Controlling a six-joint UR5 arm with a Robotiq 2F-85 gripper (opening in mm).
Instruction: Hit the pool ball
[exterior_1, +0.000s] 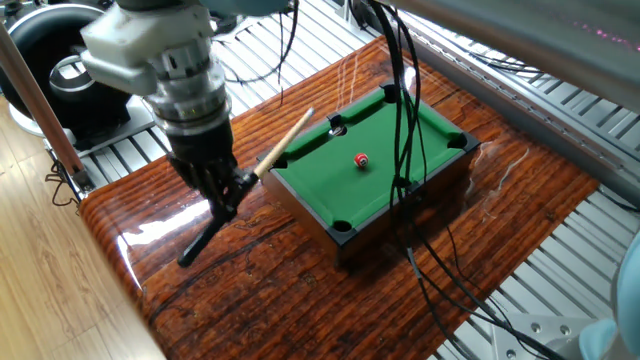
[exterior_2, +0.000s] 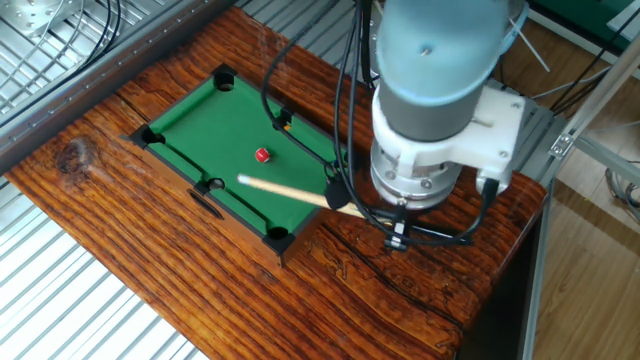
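gripper (exterior_1: 228, 188) clenched on cue stick (exterior_1: 285, 145); pool ball (exterior_1: 361, 160) on green felt, glossy wooden table (exterior_1: 250, 290).

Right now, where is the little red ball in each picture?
One fixed view: the pool ball sits near the middle of the green felt, right of the picture's centre.
The other fixed view: the pool ball is on the felt left of centre, just above the tip end of the cue stick.
Shared landmark: the mini pool table, with black corner pockets, shows in both.
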